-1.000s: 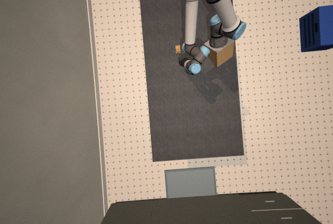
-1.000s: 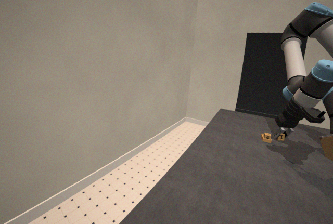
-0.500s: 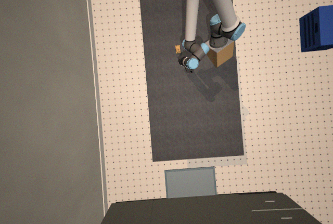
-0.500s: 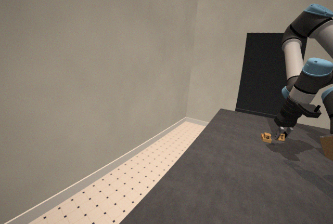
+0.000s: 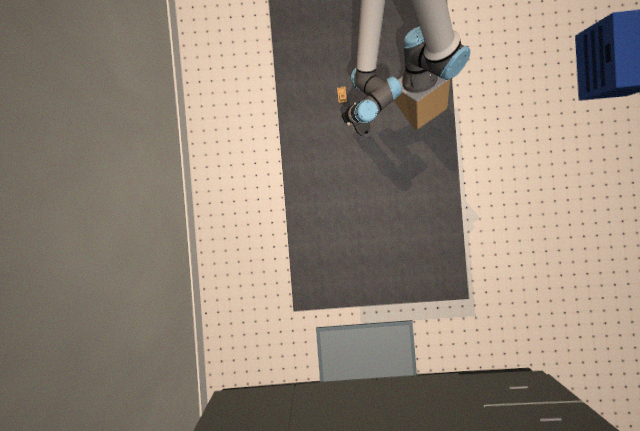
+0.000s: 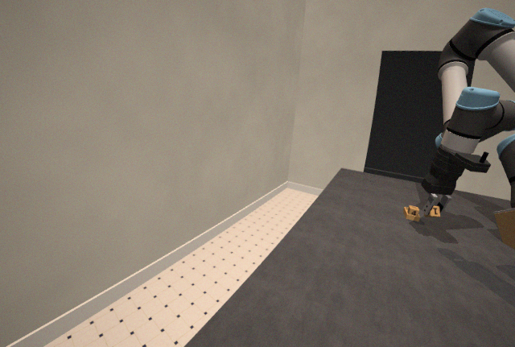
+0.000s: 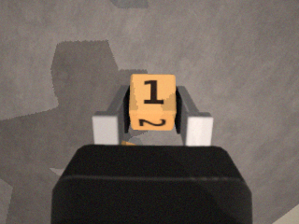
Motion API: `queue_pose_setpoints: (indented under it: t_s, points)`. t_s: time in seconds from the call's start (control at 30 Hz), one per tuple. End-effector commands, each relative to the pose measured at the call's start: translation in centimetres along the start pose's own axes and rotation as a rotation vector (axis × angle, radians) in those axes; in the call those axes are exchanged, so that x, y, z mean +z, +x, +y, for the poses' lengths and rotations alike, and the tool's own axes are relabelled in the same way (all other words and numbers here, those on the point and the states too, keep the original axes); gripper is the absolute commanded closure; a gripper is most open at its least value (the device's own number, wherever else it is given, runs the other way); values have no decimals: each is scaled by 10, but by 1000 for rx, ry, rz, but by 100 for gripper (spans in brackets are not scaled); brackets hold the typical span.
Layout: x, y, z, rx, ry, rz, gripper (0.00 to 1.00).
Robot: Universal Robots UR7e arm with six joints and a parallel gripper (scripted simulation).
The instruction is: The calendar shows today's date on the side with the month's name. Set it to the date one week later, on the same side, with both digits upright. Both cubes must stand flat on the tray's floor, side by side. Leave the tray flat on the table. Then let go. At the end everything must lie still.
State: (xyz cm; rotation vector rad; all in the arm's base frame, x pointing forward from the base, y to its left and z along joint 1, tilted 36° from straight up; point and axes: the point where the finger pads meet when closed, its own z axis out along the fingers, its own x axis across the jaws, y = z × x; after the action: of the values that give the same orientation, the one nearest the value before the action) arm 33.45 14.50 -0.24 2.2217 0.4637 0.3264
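Note:
My gripper [image 7: 152,100] is shut on an orange calendar cube [image 7: 152,102]. The cube's far face shows a 1 and its lower face a 2. In the exterior view the gripper [image 6: 431,205] holds the cube [image 6: 434,211] low over the dark mat, just right of the small orange tray [image 6: 411,216]. The tray carries a dark digit that is too small to read. In the top view the tray [image 5: 341,91] lies on the mat left of the wrist, and the gripper [image 5: 358,127] is below and to the right of it. The month's name is not readable.
A brown box [image 5: 423,103] supports the arm's base to the right of the tray. A blue crate [image 5: 610,54] stands far right on the floor. A grey panel [image 5: 366,349] and a dark cabinet [image 5: 403,405] are at the bottom.

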Motion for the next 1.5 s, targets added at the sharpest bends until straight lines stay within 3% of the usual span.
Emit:
queue_pose_setpoints:
  t_s: [0.0,0.2,0.6,1.0,1.23,1.3,1.47]
  points:
    - [0,1,0,0,10,3,43]
    - [0,0,0,-1,40,-3,43]
    - [0,0,3,-1,252,-1,43]
    - [0,0,3,-2,284,1,43]
    - [2,-1,3,-5,385,-10,43]
    - [2,-1,3,-5,385,-10,43]
    - [2,-1,4,-4,474,-6,43]
